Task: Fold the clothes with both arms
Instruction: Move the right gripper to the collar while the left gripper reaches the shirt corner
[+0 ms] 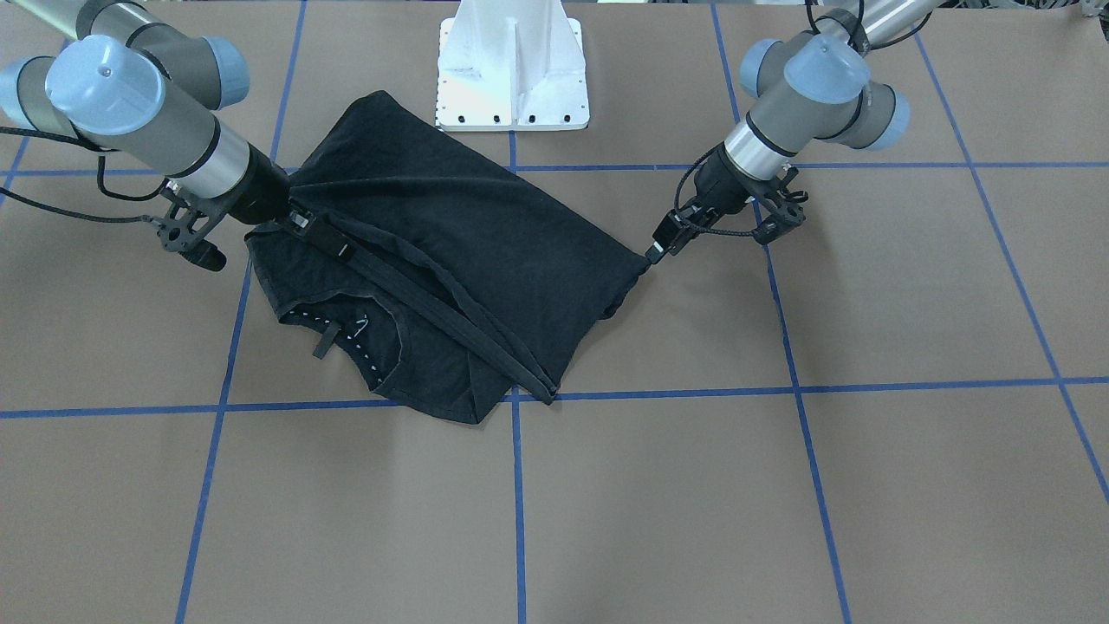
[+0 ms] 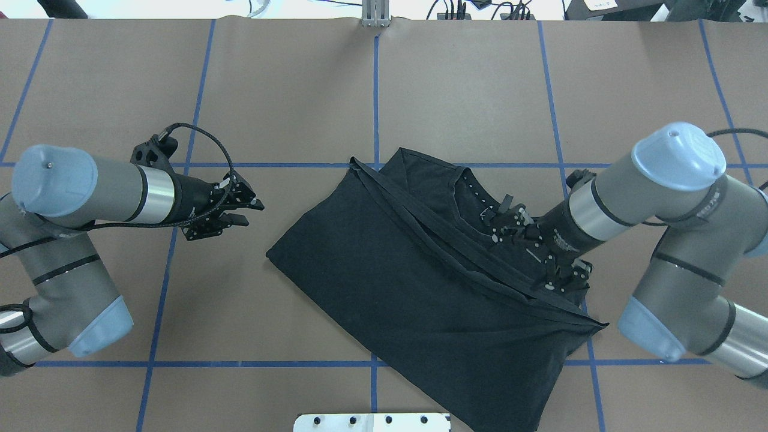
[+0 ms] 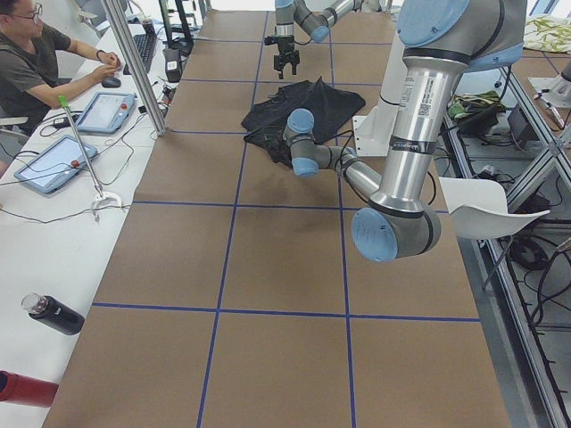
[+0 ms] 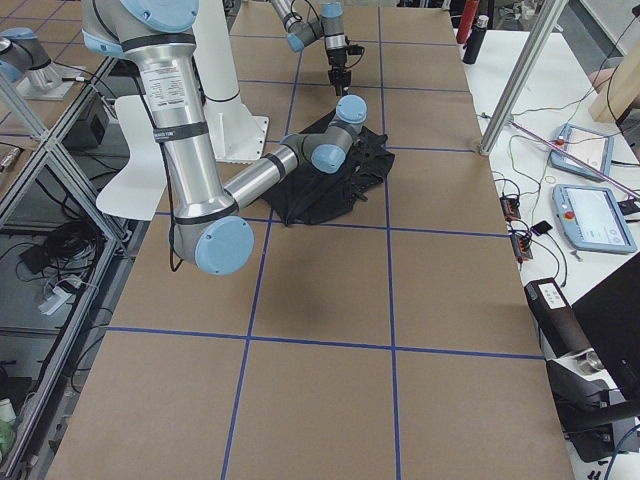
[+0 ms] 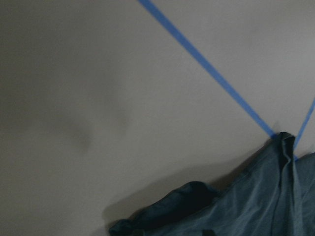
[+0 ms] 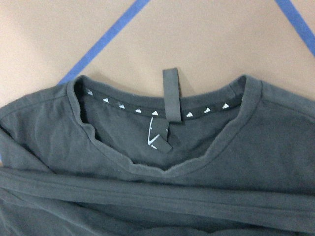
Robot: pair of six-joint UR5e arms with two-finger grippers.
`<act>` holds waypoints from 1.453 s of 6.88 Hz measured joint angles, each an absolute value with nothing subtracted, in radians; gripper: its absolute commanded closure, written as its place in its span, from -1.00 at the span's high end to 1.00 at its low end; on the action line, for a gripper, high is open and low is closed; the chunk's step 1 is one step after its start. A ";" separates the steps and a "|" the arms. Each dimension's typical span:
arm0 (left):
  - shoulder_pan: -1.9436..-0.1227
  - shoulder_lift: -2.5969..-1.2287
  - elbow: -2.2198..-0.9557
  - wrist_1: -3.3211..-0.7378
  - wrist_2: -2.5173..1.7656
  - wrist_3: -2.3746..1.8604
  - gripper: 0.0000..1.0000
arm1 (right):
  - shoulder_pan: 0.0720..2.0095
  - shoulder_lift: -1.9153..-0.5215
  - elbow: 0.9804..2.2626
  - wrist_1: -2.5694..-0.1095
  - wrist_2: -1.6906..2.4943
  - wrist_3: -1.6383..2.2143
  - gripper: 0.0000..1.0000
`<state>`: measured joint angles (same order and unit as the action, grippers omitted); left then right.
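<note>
Overhead exterior: right claw (image 2: pixel 529 251) at black T-shirt (image 2: pixel 408 294) collar.

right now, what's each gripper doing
Left gripper: partly open, holding nothing.
Right gripper: above the T-shirt by its collar; open.

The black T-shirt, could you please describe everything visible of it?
The black T-shirt looks like soft cotton and lies half folded, wrinkled, on the brown table. Its collar, with a hanging loop and small white marks inside, faces up. A hem runs diagonally across it. The right gripper is above it beside the collar; a small logo shows inside the collar.
</note>
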<state>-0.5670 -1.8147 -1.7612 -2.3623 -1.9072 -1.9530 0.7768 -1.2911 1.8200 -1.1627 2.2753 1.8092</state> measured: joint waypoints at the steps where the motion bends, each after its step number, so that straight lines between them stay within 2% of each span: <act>1: -0.557 -1.824 -1.742 -2.362 -1.901 -1.954 0.11 | 0.784 -1.285 1.808 -1.163 2.260 1.791 1.00; 8: -0.519 -1.868 -1.663 -2.362 -1.897 -1.953 0.13 | 0.781 -1.291 1.800 -1.163 2.249 1.782 1.00; 9: -0.518 -1.872 -1.655 -2.362 -1.898 -1.953 -0.17 | 0.779 -1.292 1.802 -1.163 2.250 1.782 1.00; 10: -0.517 -1.875 -1.650 -2.362 -1.897 -1.953 -0.99 | 0.779 -1.293 1.803 -1.163 2.251 1.782 1.00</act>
<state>-0.5174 -1.8750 -1.6499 -2.3623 -1.8972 -1.9531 0.7787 -1.2933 1.8029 -1.1627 2.2512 1.7825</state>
